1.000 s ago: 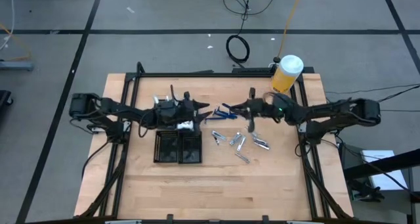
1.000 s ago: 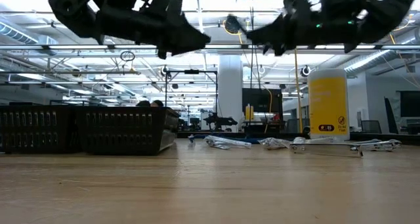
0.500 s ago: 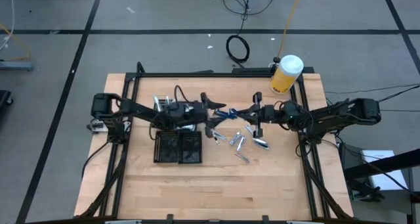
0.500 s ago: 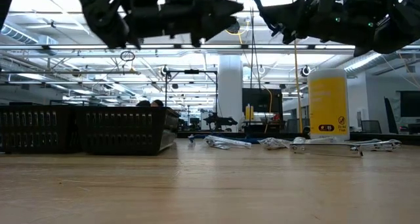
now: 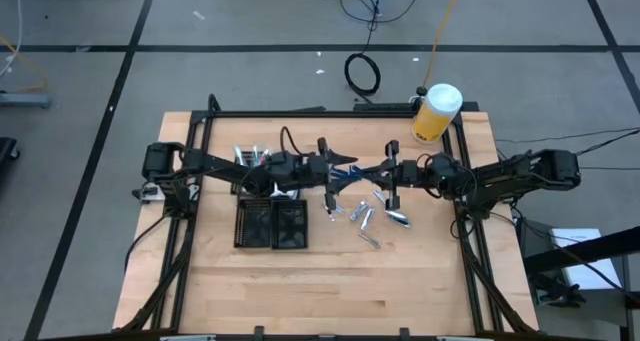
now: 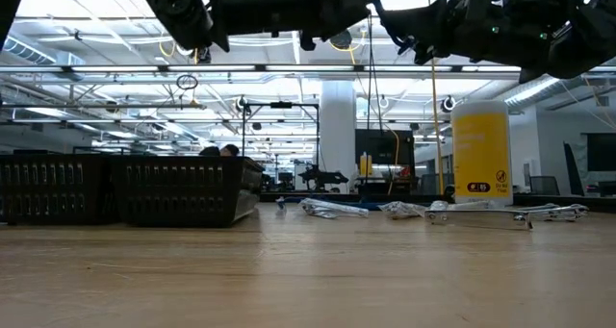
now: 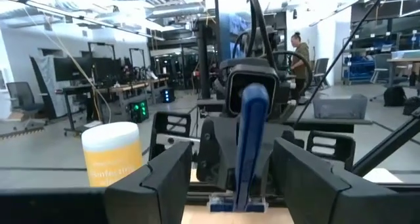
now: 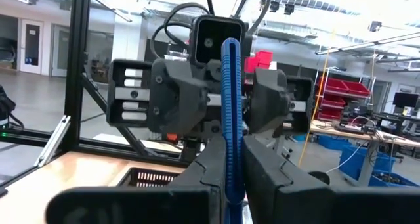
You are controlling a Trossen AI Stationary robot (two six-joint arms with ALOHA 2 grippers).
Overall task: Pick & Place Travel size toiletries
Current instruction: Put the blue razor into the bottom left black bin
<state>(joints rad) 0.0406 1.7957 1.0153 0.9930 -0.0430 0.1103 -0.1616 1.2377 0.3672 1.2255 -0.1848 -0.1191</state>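
Observation:
A blue razor-like piece hangs in the air between the two grippers, above the middle of the table. My right gripper is shut on it. My left gripper faces it from the table's left and is open. In the left wrist view its fingers stand wide on either side of the blue piece without touching it. Silvery packets and tubes lie loose on the wood, and thin white sticks lie at the far side of the black tray. My right gripper pinches the blue piece by its ridged handle between its two fingers. The fingers come about level from the table's right and lie along the handle. The piece is lifted clear of the table, and its rounded handle end juts out toward my left gripper.
The yellow jar with a white lid stands at the far right corner of the table, also seen in the low view. The black tray sits left of centre. A black frame rail runs along the table's far edge. Bare wood lies toward the near edge.
My left gripper has moved from above the tray toward the table's right, up to my right gripper, and its open fingers now stand around the blue piece. My right gripper has kept its hold on the blue piece and has stayed nearly in place.

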